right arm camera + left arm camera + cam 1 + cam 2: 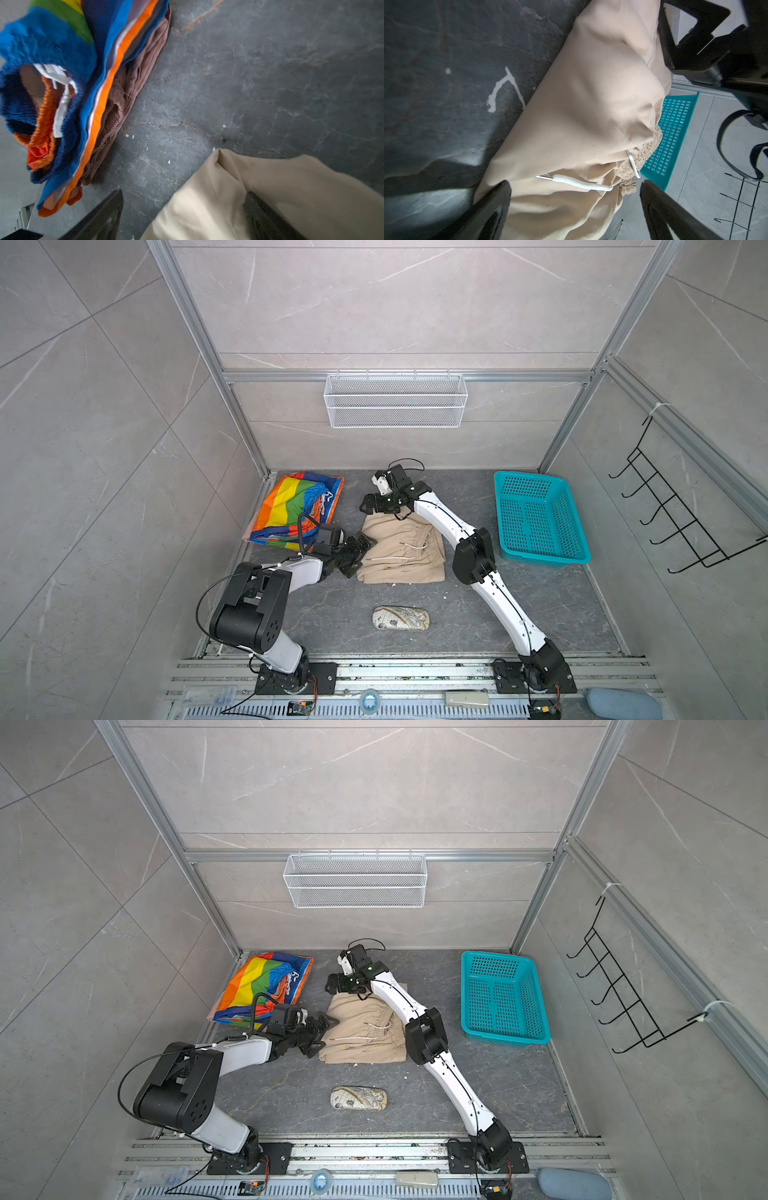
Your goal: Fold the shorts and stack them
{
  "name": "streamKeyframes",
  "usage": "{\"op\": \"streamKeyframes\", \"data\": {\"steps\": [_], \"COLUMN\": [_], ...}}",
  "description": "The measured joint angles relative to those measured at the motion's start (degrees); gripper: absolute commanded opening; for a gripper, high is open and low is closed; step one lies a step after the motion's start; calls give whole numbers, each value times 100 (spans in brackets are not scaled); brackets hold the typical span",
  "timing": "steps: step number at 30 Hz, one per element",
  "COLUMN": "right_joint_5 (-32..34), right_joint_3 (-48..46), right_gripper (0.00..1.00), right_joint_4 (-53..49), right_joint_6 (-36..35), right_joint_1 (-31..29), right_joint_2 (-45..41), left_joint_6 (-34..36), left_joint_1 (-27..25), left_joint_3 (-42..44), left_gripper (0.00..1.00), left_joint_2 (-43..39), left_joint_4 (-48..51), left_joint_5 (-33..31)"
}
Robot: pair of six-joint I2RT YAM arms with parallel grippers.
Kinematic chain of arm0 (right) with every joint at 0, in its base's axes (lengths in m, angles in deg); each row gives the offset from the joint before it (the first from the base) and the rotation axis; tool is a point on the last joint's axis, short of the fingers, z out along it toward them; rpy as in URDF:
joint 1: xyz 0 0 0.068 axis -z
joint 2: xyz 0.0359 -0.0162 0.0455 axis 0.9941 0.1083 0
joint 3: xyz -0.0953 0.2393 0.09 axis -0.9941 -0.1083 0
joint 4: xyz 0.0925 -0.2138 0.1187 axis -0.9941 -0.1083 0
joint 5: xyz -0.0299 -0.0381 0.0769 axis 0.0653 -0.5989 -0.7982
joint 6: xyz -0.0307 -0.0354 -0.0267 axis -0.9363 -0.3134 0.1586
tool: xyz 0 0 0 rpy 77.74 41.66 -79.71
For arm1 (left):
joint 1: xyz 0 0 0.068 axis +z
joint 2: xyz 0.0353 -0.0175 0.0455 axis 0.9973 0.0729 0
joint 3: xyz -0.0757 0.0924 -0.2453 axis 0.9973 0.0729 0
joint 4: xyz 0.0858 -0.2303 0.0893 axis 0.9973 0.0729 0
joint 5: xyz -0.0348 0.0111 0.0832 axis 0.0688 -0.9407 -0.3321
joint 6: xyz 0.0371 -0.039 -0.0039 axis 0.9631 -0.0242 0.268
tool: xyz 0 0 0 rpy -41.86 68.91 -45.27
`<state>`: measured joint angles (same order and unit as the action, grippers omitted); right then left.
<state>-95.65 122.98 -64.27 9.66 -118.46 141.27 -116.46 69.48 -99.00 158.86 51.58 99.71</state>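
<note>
Here we are over the dark tabletop (pixel 332 614), and the beige shorts (pixel 401 551) lie in a rumpled rectangle right in the middle of it. Their white drawstring (pixel 409 558) trails loose across the top, and in the left wrist view we see it (pixel 581 184) running from the gathered waistband.

The left gripper (pixel 362 556) is in low at the left edge of the beige shorts. Its jaws are spread wide, and the wrist view shows the cloth (pixel 581 104) between them with nothing pinched. The right gripper (pixel 376 512) sits at the far left corner of the same shorts, also spread wide. In its wrist view we see one finger (pixel 266 218) over the beige cloth (pixel 291 187) and the other over bare stone. Whether that finger is pressing on the fabric, we cannot tell.

Off at the far left, near the back corner, the rainbow shorts (pixel 295 502) lie folded. The right wrist view shows them (pixel 62 62) resting on top of the pink shorts (pixel 133 83), of which only an edge shows. That pile is well apart from the beige pair.

To the right stands the teal basket (pixel 540 556), just beside the right arm. On the near side we have the small patterned pouch (pixel 401 618), lying alone.
</note>
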Motion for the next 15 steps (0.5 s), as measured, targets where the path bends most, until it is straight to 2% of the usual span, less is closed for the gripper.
{"op": "streamKeyframes", "data": {"steps": [3, 6, 11, 12, 15], "right_joint_5": [92, 210, 487, 522, 621], "right_joint_3": [-59, -92, -92, -92, -92], "right_gripper": [82, 71, 34, 29, 27], "right_joint_4": [-28, -31, -26, -24, -26], "right_joint_6": [7, 28, 140, 164, 291], "right_joint_1": [-2, -2, -2, -2, -2], "right_joint_2": [17, 17, 28, 37, 96], "left_joint_6": [24, 48, 55, 55, 61], "left_joint_1": [0, 0, 20, 26, 37], "left_joint_3": [0, 0, 13, 20, 42], "left_gripper": [100, 100, 100, 100, 100], "left_joint_2": [0, 0, 57, 68, 76], "left_joint_4": [2, 2, -72, -94, -149], "left_joint_5": [4, 15, 118, 138, 184]}}
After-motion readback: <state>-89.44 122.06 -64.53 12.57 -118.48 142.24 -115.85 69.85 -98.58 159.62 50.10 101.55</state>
